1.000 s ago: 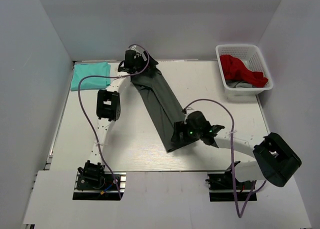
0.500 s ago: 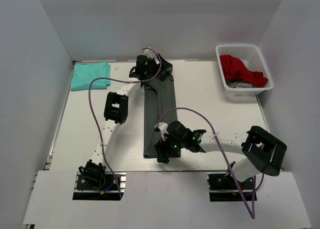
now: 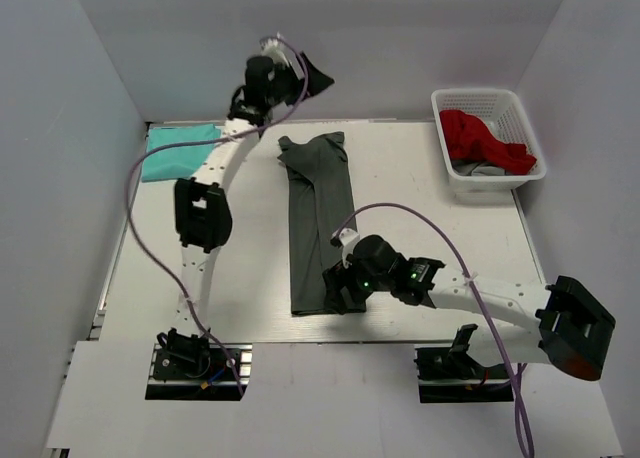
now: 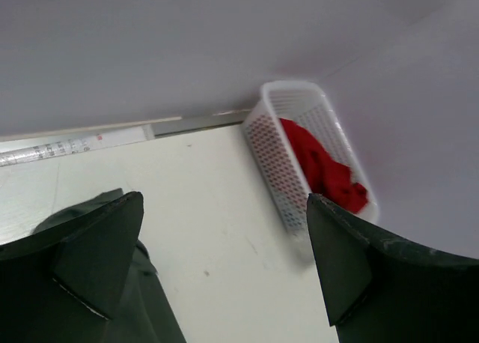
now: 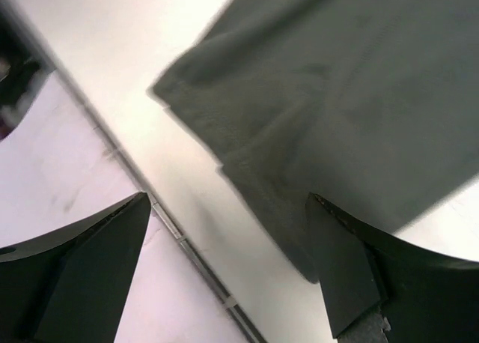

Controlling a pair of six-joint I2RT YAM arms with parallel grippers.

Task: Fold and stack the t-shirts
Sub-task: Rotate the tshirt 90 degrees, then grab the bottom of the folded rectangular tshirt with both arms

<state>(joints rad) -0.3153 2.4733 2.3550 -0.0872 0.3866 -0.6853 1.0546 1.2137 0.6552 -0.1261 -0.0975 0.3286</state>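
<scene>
The charcoal t-shirt (image 3: 318,218) lies as a long narrow strip down the middle of the desk (image 3: 420,228). Its far end is near the back wall (image 3: 400,38), and its near hem is close to the desk's near edge. To the left of it there is bare desk up to the teal t-shirt (image 3: 178,148), which is folded in the far left corner. To the right of it a wider bare area reaches to the basket (image 3: 520,108) with the red garment (image 3: 485,140). The left arm (image 3: 205,213) stretches far forward beside the shirt's left side. The left end effector (image 4: 224,264) hangs high above the shirt's far end, its fingers spread and nothing between them. The right arm (image 3: 480,300) comes low from the right. The right end effector (image 5: 228,253) is over the shirt's near hem, also spread and gripping nothing. It does not touch the cloth.
</scene>
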